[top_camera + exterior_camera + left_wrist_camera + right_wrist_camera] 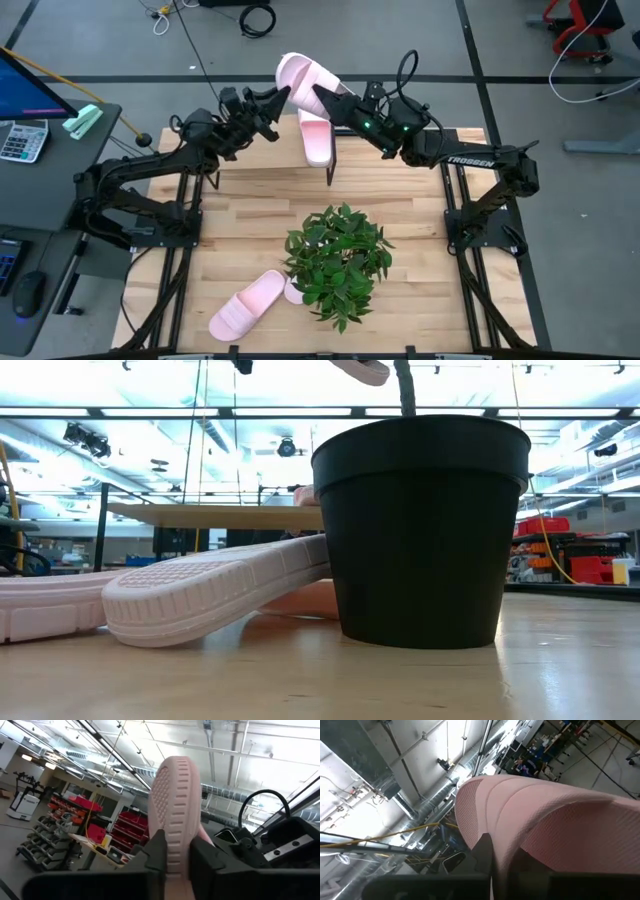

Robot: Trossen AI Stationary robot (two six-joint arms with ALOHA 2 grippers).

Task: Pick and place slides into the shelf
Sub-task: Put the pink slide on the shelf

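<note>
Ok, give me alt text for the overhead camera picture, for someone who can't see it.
Seen from above, the left gripper and the right gripper both grip one raised pink slide above the table's far edge. Another slide lies below on the shelf; nearer, a potted plant stands beside a third slide.

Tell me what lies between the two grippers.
One pink slide, held aloft: the left gripper clamps one end, the right gripper the other. The high view shows it.
</note>
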